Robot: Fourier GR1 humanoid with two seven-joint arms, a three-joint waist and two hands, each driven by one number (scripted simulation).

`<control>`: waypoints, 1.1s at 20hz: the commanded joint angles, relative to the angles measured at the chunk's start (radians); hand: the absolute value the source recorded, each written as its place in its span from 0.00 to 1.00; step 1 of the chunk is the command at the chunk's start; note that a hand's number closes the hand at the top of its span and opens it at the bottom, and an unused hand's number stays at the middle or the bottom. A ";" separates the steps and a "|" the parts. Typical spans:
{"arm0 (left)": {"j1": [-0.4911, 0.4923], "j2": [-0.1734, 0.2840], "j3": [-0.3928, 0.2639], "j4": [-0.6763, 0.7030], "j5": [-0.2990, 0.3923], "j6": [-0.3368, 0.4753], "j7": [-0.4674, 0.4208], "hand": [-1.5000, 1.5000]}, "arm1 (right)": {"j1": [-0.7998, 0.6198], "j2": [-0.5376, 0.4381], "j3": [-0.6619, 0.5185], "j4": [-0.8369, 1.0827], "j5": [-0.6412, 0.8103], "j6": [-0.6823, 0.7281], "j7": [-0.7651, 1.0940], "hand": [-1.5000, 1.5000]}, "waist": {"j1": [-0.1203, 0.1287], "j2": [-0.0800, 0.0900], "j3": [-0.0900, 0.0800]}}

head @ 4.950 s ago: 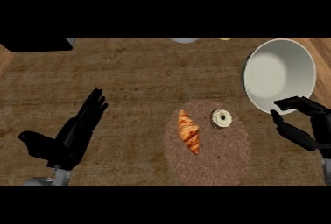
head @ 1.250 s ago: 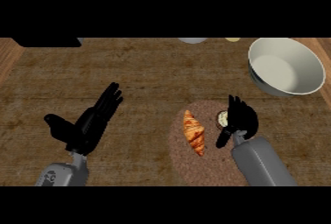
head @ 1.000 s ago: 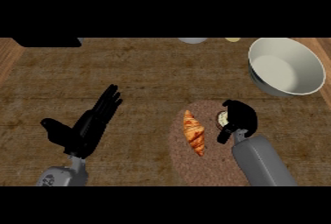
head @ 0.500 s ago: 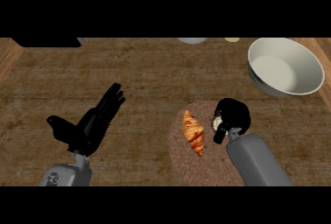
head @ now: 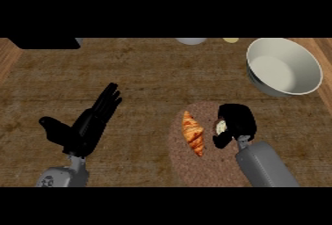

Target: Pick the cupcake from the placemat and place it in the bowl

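Observation:
The cupcake (head: 221,126) shows only as a pale patch on the brown round placemat (head: 214,165); my right hand (head: 235,123) is curled round it from above and hides most of it. A golden croissant (head: 193,137) lies on the mat just left of that hand. The white bowl (head: 283,66) stands at the upper right, apart from the mat, with nothing inside. My left hand (head: 88,125) rests open at the left, fingers straight and pointing up-right, holding nothing.
A dark object (head: 45,43) sits at the top left corner. A pale dish (head: 191,41) and a small yellowish item (head: 231,39) lie at the counter's far edge. Wooden strips border the counter at left and right.
My right hand came in from the right onto the placemat and its fingers curled round the cupcake. The left hand shifted slightly and stays open.

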 commanded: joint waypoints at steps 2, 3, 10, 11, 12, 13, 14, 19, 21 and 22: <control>0.005 0.003 0.012 -0.002 -0.001 0.013 0.009 0.50 | 0.116 -0.202 0.166 -0.093 -0.012 0.048 -0.426 1.00 | -0.022 -0.002 0.005; 0.010 0.011 0.019 -0.004 0.009 0.001 0.006 0.50 | 0.131 -0.258 0.154 -0.148 -0.034 0.036 -0.492 1.00 | -0.030 -0.003 0.004; 0.045 -0.025 -0.015 0.042 -0.022 -0.003 -0.059 0.50 | 0.327 -0.496 -0.047 -0.507 -0.246 -0.015 -0.703 1.00 | -0.035 0.002 0.003; 0.058 -0.010 0.000 -0.039 0.006 0.009 0.014 0.50 | 0.359 -0.552 -0.116 -0.531 -0.307 -0.007 -0.746 1.00 | -0.030 -0.001 0.003; 0.024 -0.017 -0.008 0.006 -0.027 0.016 -0.022 0.50 | 0.394 -0.577 -0.147 -0.591 -0.341 0.001 -0.763 1.00 | -0.043 0.000 0.003; 0.022 -0.002 0.011 0.006 -0.007 0.004 -0.006 0.50 | 0.417 -0.589 -0.192 -0.635 -0.372 -0.009 -0.768 1.00 | -0.042 0.000 0.003; 0.066 -0.013 -0.014 -0.033 -0.025 0.014 -0.017 0.50 | 0.433 -0.594 -0.232 -0.684 -0.407 0.022 -0.741 1.00 | -0.030 0.000 0.003; -0.018 -0.031 -0.006 0.008 -0.030 0.036 0.022 0.50 | 0.431 -0.631 -0.464 -0.823 -0.584 0.096 -0.707 1.00 | -0.026 0.004 0.003; 0.029 -0.011 -0.005 -0.003 -0.019 -0.013 -0.020 0.50 | 0.482 -0.633 -0.536 -0.866 -0.608 0.135 -0.706 1.00 | -0.011 0.006 0.004; 0.020 -0.025 0.001 -0.005 -0.008 0.004 0.004 0.50 | 0.440 -0.662 -0.588 -0.875 -0.661 0.196 -0.663 1.00 | -0.009 0.006 0.003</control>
